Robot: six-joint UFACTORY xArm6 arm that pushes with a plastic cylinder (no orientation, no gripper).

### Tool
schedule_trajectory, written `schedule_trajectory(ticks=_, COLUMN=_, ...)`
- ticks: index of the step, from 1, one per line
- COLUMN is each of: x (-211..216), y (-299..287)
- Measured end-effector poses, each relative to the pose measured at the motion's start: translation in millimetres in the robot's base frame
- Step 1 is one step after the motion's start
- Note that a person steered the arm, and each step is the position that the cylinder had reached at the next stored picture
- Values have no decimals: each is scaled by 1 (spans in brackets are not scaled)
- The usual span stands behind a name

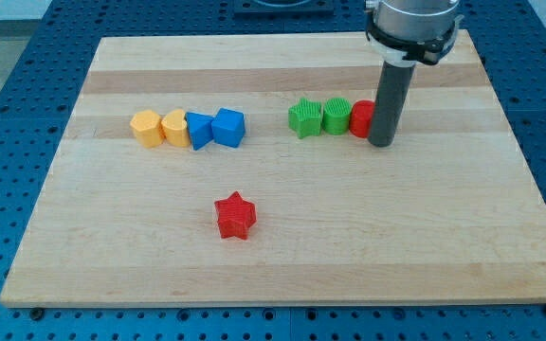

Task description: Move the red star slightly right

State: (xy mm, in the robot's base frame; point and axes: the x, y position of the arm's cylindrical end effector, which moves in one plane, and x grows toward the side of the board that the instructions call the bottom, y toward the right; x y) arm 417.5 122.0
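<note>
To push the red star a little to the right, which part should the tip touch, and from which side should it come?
Press on the red star at its left flank, coming from the view's left, at mid-height of the flank so it slides straight and does not spin. It lies alone, so that side is free. My tip is now far off, at the view's upper right beside a red block.

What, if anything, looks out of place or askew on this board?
Only the red star stands out: it sits alone toward the view's bottom, away from both block rows. My tip rests far off, beside the red block. Nothing spilled or damaged.
</note>
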Motion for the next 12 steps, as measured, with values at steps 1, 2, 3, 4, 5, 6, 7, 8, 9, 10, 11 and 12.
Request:
schedule_trajectory(ticks=1, x=-4, y=0)
schedule_trajectory(ticks=2, x=-5, y=0)
schedule_trajectory(ticks=3, x=2, y=0)
schedule_trajectory(ticks=4, x=30, y=-18)
schedule_trajectory(ticks=5, x=40, y=-68)
schedule_trajectory(ticks=6, x=51, y=-122)
schedule_trajectory(ticks=7, x=55, y=-177)
schedule_trajectory(ticks=8, x=66, y=-216)
schedule_trajectory(ticks=9, x=93, y=-239)
schedule_trajectory(ticks=10, x=117, y=-239)
schedule_trajectory(ticks=11, x=129, y=-217)
schedule_trajectory(ticks=12, x=126, y=-187)
